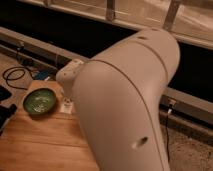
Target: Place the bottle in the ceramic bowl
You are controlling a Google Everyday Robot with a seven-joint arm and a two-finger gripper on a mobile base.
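The round green glazed ceramic bowl (40, 101) sits on the light wooden table (35, 145). The gripper (67, 106) hangs just at the bowl's three o'clock, well above the tabletop. A looped black cable (11, 76) lies beyond the table, at the bowl's eleven o'clock.

The glossy green ceramic bowl (40, 101) is sitting upright and empty on the desk (45, 145), near its far left corner. The small whitish bottle (66, 106) is showing just right of the bowl, under the closed pincer (67, 98) that is pointing down there. Whether the bottle is being gripped is unclear.
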